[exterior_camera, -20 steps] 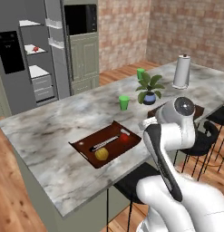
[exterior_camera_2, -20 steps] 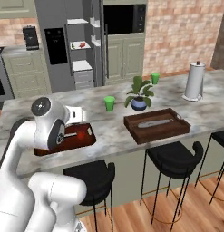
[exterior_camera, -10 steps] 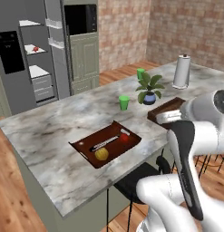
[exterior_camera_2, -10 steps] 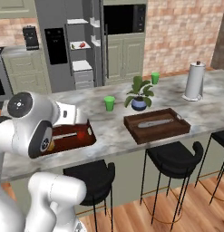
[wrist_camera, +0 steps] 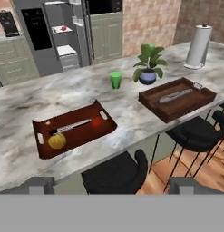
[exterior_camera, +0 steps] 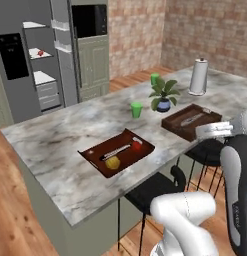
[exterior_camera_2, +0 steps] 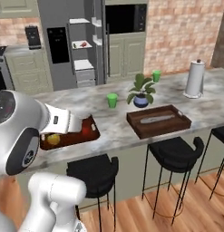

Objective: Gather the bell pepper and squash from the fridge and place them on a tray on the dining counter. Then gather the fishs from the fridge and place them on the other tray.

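Pincer (wrist_camera: 109,183) tips spread apart at lower frame; the round yellow squash (wrist_camera: 56,141) sits lower left in a glossy reddish-brown tray (wrist_camera: 43,146), beside the red bell pepper (wrist_camera: 96,122).

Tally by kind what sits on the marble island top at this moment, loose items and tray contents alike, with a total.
Trays: 2, left tray, right tray
Vegetables: 2, squash, bell pepper
Grey fish: 1, fish in the right tray
Grey utensil: 1, utensil in the left tray
Green cups: 2, cup, far cup
Potted plant: 1, plant
Paper towel roll: 1, roll
Total: 10
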Available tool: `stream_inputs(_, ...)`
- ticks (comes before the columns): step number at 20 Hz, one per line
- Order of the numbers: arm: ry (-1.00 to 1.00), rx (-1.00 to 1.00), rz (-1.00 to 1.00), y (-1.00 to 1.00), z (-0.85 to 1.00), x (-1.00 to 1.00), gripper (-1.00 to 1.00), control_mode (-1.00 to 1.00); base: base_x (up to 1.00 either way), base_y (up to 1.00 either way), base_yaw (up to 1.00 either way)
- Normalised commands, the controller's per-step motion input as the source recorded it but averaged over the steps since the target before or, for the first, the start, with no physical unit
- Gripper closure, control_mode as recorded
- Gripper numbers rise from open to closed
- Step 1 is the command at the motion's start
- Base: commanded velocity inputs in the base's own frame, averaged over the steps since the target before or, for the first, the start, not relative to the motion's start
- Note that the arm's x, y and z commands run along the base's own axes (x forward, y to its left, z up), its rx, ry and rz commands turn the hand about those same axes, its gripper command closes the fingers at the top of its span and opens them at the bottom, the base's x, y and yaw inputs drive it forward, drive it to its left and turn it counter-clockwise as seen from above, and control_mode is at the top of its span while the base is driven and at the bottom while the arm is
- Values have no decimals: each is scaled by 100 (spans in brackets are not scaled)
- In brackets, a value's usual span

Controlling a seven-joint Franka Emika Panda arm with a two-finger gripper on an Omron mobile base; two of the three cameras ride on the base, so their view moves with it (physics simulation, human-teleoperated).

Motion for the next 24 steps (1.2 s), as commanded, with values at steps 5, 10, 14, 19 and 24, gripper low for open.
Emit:
stream_inputs(5,0,0,0,0,0,0,-100,100,-98,87,0)
stream_inputs(10,0,0,0,0,0,0,-100,100,-100,100,0)
stream_inputs(14,0,0,0,0,0,0,-100,100,-82,100,0)
stream_inputs(19,0,0,0,0,0,0,-100,100,-47,100,5)
stream_inputs(24,0,0,0,0,0,0,-100,100,-9,88,59)
